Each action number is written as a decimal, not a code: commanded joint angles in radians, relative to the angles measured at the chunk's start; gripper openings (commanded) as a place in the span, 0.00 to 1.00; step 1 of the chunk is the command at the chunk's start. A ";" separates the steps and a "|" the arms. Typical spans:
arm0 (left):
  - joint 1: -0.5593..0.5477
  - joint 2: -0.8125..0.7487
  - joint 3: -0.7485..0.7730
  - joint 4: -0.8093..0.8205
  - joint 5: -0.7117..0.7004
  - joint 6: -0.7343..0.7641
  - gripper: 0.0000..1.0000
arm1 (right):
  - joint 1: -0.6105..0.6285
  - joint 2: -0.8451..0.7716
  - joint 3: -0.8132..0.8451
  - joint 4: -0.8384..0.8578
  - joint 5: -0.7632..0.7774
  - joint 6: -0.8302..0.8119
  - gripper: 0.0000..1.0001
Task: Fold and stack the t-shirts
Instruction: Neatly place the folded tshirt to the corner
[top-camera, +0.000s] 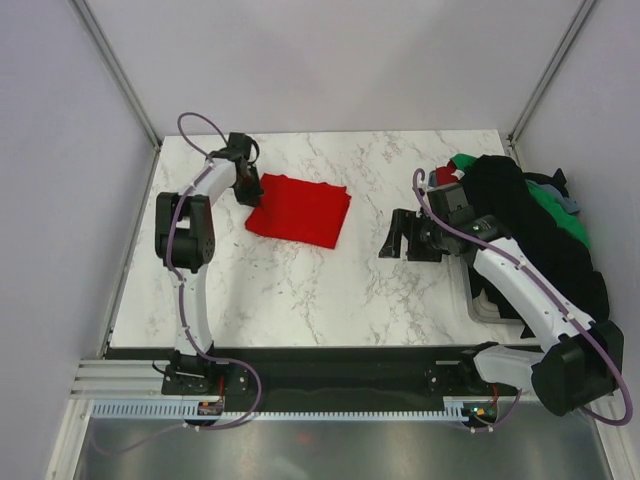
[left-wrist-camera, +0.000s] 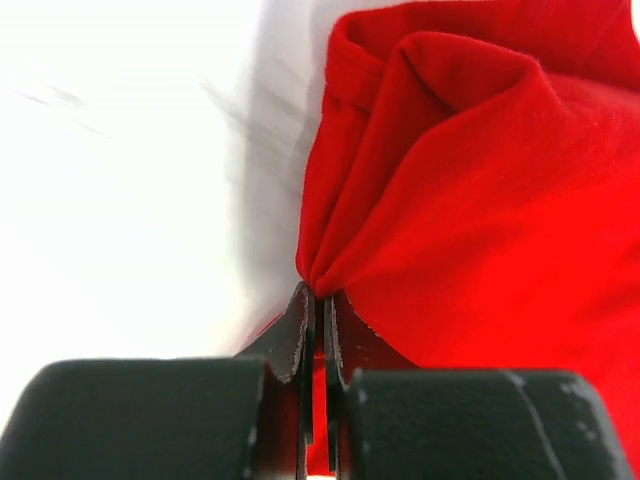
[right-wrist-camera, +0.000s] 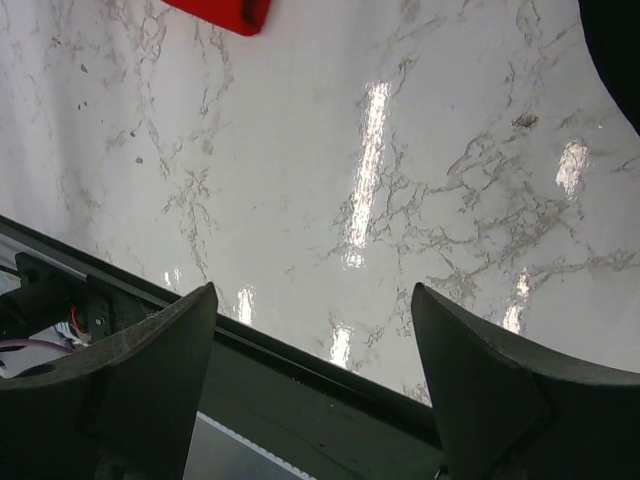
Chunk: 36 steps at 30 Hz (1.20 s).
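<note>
left claw (left-wrist-camera: 320, 296): my jaws are pressed together on a pinch of the red t-shirt (left-wrist-camera: 480, 200); the cloth bunches at my tips and fans away in folds.
left wrist view only: it shows the grip itself and the pleats. The top view shows just my claw at the shirt's left edge.
top view only: it shows the whole red shirt, a rough flat rectangle on the far left part of the table (top-camera: 300, 290).
right claw (right-wrist-camera: 312, 296): my fingers stand wide apart with nothing between them, over bare marble near the table's middle.
right wrist view only: a corner of the red shirt at the top edge, well apart from that claw, and glare streaks on the stone.
pile of shirts (top-camera: 530, 230): heaped at the right edge, black on top, with green, red and grey-blue peeking out at the far side. My right arm crosses in front of it.
surface: white marble with grey veins, glossy.
room: pale walls (top-camera: 330, 60), metal posts in the far corners, and a dark strip and rail along the near edge.
</note>
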 joint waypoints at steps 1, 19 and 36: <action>0.081 0.051 0.144 -0.059 -0.359 0.139 0.02 | 0.003 -0.051 -0.020 -0.003 -0.033 -0.017 0.86; 0.350 0.144 0.599 0.103 -0.519 0.110 1.00 | 0.022 0.035 -0.056 0.017 -0.078 -0.008 0.85; 0.313 -0.127 -0.128 0.237 0.002 -0.148 0.24 | 0.037 -0.077 -0.057 -0.037 -0.017 0.000 0.86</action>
